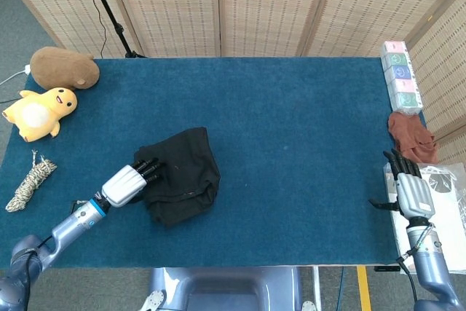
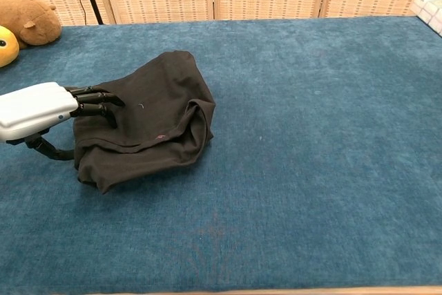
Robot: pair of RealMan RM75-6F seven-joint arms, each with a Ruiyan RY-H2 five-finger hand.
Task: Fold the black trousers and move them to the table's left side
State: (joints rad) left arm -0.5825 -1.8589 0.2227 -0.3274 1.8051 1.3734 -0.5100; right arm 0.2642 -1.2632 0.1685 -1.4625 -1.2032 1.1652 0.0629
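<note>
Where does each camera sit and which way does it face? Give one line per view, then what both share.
Head view: high above the near edge, looking steeply down on the whole blue table; shows the left hand with fingers resting on the black trousers, and the right hand at the far right, holding nothing.
Chest view: low at the near edge, looking across the table toward the screens; only the left hand shows.
Shared: the trousers, the left hand, the brown plush.

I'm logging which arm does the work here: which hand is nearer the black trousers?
Left. The left hand rests on the black trousers at their left edge; the right hand is far off at the table's right edge.
</note>
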